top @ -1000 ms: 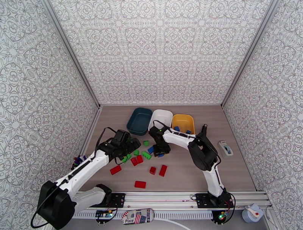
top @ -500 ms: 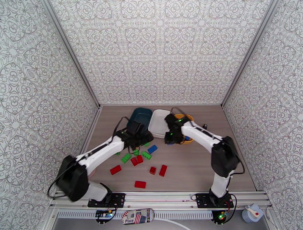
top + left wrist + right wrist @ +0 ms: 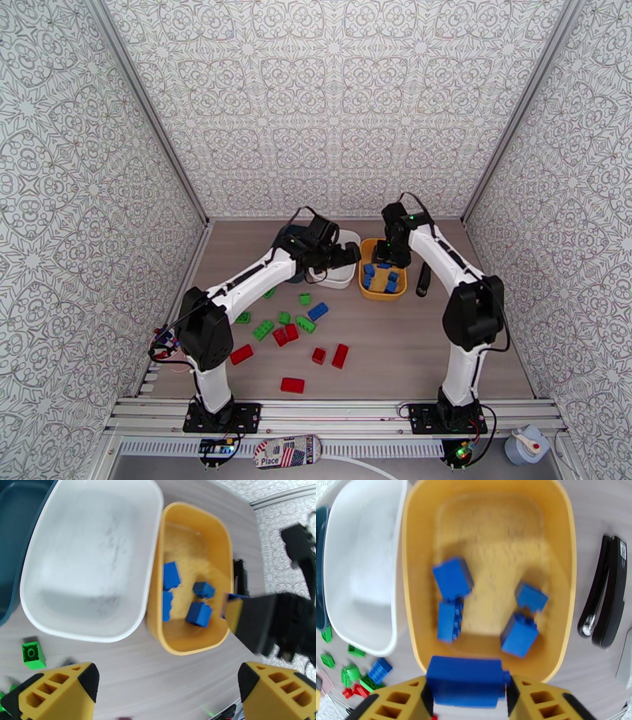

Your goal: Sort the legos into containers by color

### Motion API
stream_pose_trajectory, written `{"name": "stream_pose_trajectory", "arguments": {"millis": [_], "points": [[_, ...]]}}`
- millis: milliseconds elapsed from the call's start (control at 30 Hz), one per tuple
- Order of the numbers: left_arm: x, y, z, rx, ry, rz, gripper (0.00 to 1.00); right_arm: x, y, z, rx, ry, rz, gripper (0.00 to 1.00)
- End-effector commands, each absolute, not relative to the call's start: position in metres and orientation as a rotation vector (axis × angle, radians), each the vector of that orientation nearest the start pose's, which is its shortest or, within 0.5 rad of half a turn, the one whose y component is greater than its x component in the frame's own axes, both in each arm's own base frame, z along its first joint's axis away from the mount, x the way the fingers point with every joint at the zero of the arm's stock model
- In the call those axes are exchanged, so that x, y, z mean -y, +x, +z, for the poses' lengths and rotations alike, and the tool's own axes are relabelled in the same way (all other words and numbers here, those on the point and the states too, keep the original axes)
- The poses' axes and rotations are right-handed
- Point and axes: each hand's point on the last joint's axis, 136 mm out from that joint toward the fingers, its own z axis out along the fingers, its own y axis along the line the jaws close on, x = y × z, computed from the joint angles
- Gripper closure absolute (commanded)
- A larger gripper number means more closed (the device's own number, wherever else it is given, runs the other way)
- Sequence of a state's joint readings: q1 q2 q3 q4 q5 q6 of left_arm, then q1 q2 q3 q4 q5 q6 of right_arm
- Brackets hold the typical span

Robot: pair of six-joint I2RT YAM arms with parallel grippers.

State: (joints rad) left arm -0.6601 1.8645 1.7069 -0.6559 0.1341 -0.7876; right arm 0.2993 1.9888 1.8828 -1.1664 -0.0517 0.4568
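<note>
My right gripper (image 3: 468, 701) hangs over the near end of the yellow tub (image 3: 568, 559), shut on a blue lego (image 3: 466, 685) that spans the gap between its fingers. Several blue legos (image 3: 452, 576) lie inside that tub (image 3: 364, 289). My left gripper (image 3: 168, 689) is open and holds nothing; from above it (image 3: 347, 254) sits over the white tub (image 3: 341, 280). The white tub (image 3: 91, 551) looks bare inside. Only an edge of the dark teal tub (image 3: 12, 539) is visible. Red legos (image 3: 292, 384), green legos (image 3: 263, 329) and one blue lego (image 3: 317, 311) lie loose on the table.
A black stapler (image 3: 423, 279) lies just right of the yellow tub, close to the right arm. A cup of pens (image 3: 162, 343) stands at the table's left edge. Patterned walls close in the left, back and right sides.
Both arms swung from the lego pile back to the tubs. The right gripper carried a blue lego over the yellow tub; the left gripper, open throughout, moved over the white tub.
</note>
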Motion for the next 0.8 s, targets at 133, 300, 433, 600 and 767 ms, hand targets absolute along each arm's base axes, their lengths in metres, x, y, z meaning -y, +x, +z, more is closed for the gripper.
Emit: {"name": "stream_pose_trajectory", "arguments": {"millis": [133, 300, 433, 600, 767], "points": [[0.298, 0.383, 0.208, -2.567, -0.094, -0.693, 0.01, -0.144, 0.431, 0.167, -2.883, 0.179, 0.234, 0.39], [0.253, 0.367, 0.188, -2.58, -0.24, -0.647, 0.01, -0.171, 0.416, 0.167, -2.875, 0.094, 0.313, 0.37], [0.214, 0.353, 0.173, -2.578, -0.381, -0.616, 0.01, -0.205, 0.395, 0.156, -2.903, -0.02, 0.336, 0.36], [0.17, 0.336, 0.16, -2.553, -0.552, -0.589, 0.01, -0.257, 0.362, 0.14, -2.928, -0.21, 0.337, 0.35], [0.147, 0.322, 0.153, -2.555, -0.606, -0.559, 0.02, -0.299, 0.331, 0.119, -2.964, -0.364, 0.348, 0.35]]}}
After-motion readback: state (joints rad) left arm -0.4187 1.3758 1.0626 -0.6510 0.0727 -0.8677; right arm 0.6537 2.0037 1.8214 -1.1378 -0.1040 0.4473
